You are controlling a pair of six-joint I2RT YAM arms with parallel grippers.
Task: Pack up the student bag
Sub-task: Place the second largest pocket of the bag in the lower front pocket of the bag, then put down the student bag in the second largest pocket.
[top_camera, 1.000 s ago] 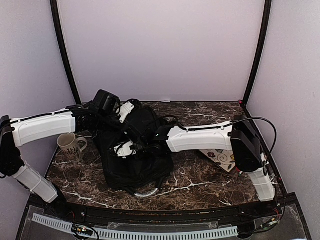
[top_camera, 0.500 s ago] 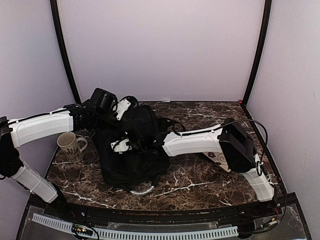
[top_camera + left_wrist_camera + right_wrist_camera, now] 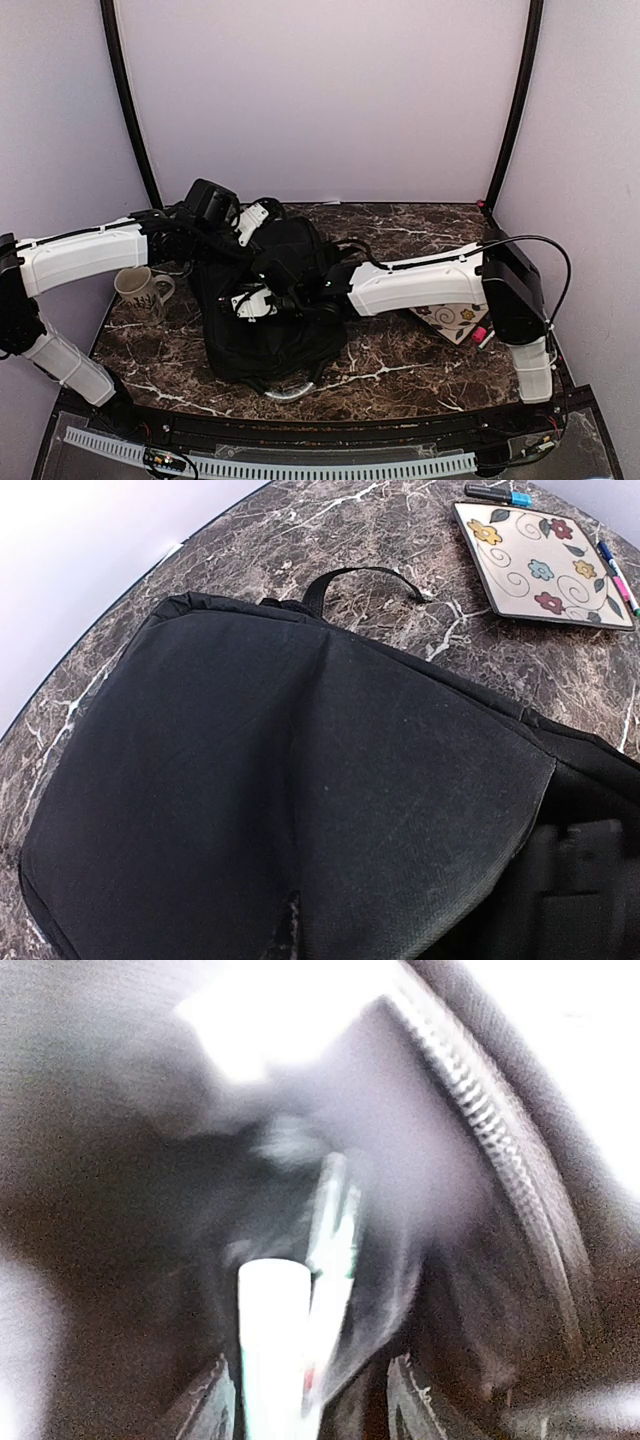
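The student bag [image 3: 270, 320] is a large black backpack lying at the middle left of the marble table. My left gripper [image 3: 252, 218] is at its far top edge, pinching a fold of the fabric; in the left wrist view the bag [image 3: 260, 780] fills the frame and hides the fingers. My right gripper [image 3: 258, 301] reaches into the bag's opening. In the right wrist view it [image 3: 310, 1400] is open inside the dark bag. A white pen [image 3: 272, 1330] lies between the fingers, close to the left one. A second white and green pen [image 3: 330, 1225] lies beyond it. The zipper [image 3: 500, 1150] runs along the right.
A patterned mug [image 3: 140, 290] stands left of the bag under my left arm. A floral square plate [image 3: 450, 318] sits at the right, also in the left wrist view [image 3: 545, 565]. A blue marker [image 3: 497, 495] and a pink one [image 3: 620, 580] lie beside it.
My right arm pushed further left into the bag, then drew back a little to the right. The bag shifted slightly with it. My left arm stayed almost still.
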